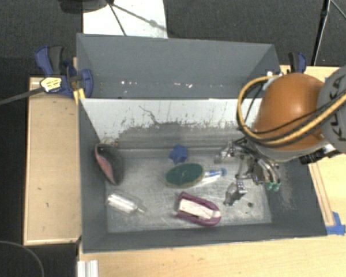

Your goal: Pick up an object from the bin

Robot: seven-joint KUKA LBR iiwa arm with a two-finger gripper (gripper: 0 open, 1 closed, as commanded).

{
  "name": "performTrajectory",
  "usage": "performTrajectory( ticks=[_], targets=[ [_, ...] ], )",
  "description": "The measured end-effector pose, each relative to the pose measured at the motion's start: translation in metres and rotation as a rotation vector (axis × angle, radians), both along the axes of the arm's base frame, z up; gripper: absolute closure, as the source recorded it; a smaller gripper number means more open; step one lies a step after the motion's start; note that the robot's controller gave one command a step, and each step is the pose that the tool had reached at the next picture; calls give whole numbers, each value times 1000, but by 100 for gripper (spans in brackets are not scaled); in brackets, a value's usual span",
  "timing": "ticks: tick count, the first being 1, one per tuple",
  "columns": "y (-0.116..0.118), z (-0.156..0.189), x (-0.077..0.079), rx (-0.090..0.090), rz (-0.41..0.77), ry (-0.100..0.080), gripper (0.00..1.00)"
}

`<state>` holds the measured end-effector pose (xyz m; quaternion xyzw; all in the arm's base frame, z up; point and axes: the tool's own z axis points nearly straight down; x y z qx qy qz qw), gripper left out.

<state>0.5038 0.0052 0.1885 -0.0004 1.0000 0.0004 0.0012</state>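
Several scuffs on grey bin floor (155,196) | dark carpet (23,33) around | tool (241,184) right, grip unreadable

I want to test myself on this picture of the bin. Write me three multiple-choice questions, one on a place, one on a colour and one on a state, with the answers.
1. Where does the dark green round disc lie?
A. near the middle of the bin floor
B. in the left front corner
C. outside the bin

2. What colour is the oblong thing at the front, just left of the hand?
A. yellow and black
B. purple and white
C. all red

3. How is the oblong thing placed?
A. hanging from the hand
B. leaning on the rear wall
C. lying on the floor

Answers: 1 A, the disc sits mid-floor below a small blue piece; 2 B, its rim is purple and its inside white; 3 C, it rests flat on the floor.
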Motion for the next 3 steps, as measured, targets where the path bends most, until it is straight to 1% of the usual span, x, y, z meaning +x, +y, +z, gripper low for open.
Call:
performTrajectory(
  ticks=[1,2,3],
  targets=[
    [36,-96,47,-2,16,-12,0],
    [37,-101,46,-2,16,-12,100],
    [52,12,51,1,-11,-8,100]
  ],
)
